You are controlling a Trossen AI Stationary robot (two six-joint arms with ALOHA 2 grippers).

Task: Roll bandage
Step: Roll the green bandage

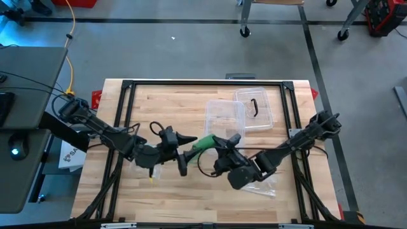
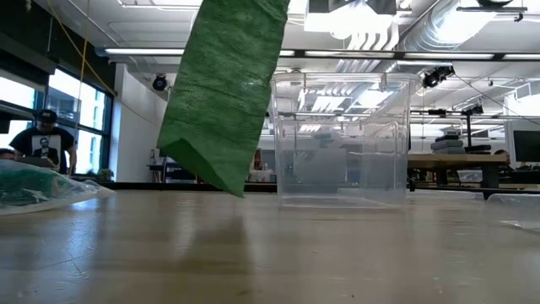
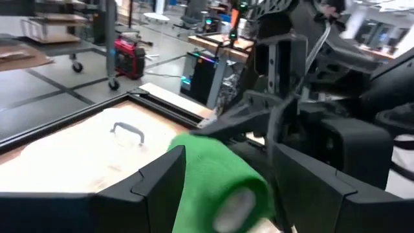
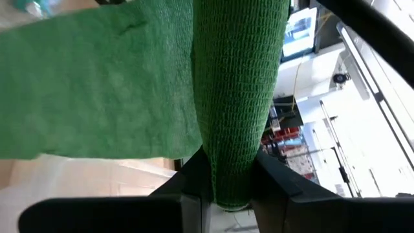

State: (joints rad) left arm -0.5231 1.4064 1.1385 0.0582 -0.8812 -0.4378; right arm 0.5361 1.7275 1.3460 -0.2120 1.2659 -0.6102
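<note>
A green bandage (image 1: 203, 141) is held above the middle of the table between my two grippers. It is partly rolled: the roll (image 3: 220, 181) shows end-on in the left wrist view and as a column (image 4: 239, 97) in the right wrist view. A flat loose tail (image 4: 97, 84) hangs down (image 2: 224, 93) clear of the tabletop. My left gripper (image 1: 183, 152) comes from the table's left and is part open around the roll. My right gripper (image 1: 219, 147) comes from the right and is shut on it. My left gripper has the roll's near end (image 3: 194, 188) between its two fingers, one on each side, and comes at it level from the table's left, along the roll. The roll is lifted clear of the table. My right gripper pinches the roll's other end (image 4: 229, 175) between its two fingers, which lie across the roll. The roll stands clear of the table, and the loose tail hangs slack beside it.
A clear plastic box (image 1: 226, 116) stands just beyond the grippers, and also shows in the low view (image 2: 342, 143). Its lid with a dark handle (image 1: 255, 107) lies beside it. Crumpled clear wrapping (image 1: 266, 186) lies near right, more (image 2: 42, 186) at left. A person (image 2: 44, 139) stands in the room.
</note>
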